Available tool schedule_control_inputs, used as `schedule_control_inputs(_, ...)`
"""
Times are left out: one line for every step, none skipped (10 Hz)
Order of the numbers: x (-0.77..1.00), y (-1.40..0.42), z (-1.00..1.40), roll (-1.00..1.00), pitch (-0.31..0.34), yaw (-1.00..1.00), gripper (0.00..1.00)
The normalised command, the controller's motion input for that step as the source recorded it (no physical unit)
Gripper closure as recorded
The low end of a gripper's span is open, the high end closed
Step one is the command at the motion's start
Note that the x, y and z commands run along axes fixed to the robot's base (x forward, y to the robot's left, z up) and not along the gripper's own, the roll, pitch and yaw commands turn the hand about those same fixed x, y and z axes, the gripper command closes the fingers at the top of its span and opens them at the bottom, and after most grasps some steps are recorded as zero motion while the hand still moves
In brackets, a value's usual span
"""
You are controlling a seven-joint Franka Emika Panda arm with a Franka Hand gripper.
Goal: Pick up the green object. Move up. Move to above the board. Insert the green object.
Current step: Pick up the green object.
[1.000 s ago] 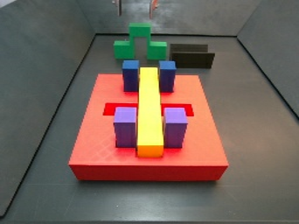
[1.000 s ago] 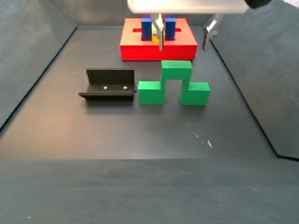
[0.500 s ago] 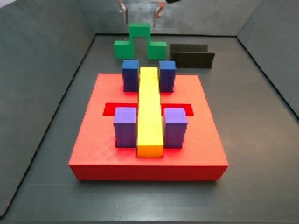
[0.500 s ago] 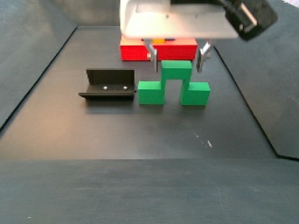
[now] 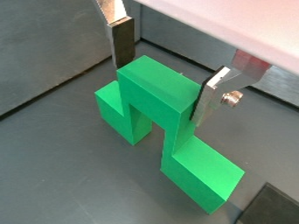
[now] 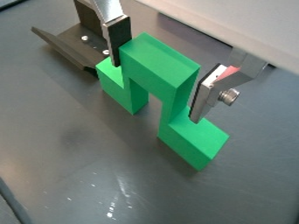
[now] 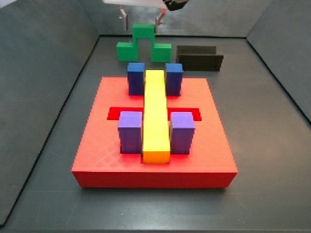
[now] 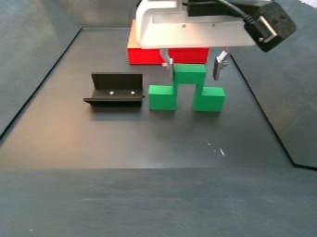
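The green object [image 8: 188, 85] stands upright on the dark floor beside the fixture, and it also shows far back in a side view [image 7: 145, 45]. My gripper [image 8: 191, 65] is lowered over it. In both wrist views the green object's [image 5: 158, 87] [image 6: 158, 66] raised centre cube sits between the two fingers. My gripper [image 5: 162, 87] [image 6: 156, 83] is open, with one silver finger [image 5: 118, 44] beside one face and the other finger [image 6: 205, 92] a little off the opposite face. The green object rests on the floor.
The board carries two blue blocks [image 7: 136, 75], two purple blocks [image 7: 129, 130] and a long yellow bar [image 7: 155, 114]. The black fixture [image 8: 114, 90] stands beside the green object, close to one lower cube [image 6: 70, 48]. Dark walls enclose the floor.
My gripper has come down from above the green object until its fingers straddle the raised centre cube. The green object has shifted slightly, and the board has not moved.
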Motion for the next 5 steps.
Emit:
schedule_control_inputs(-0.05, -0.03, -0.09, 0.0, -0.009, 0.13, 0.0)
schedule_control_inputs(0.0, -0.13, -0.08, 0.02, 0.0, 0.15, 0.0)
schedule_control_inputs(0.0, -0.22, -0.01, 0.07, 0.0, 0.15, 0.0)
schedule_control_inputs(0.0, -0.18, -0.01, 0.06, 0.0, 0.13, 0.0)
schedule_control_inputs(0.0, -0.02, 0.0, 0.0, 0.0, 0.06, 0.0)
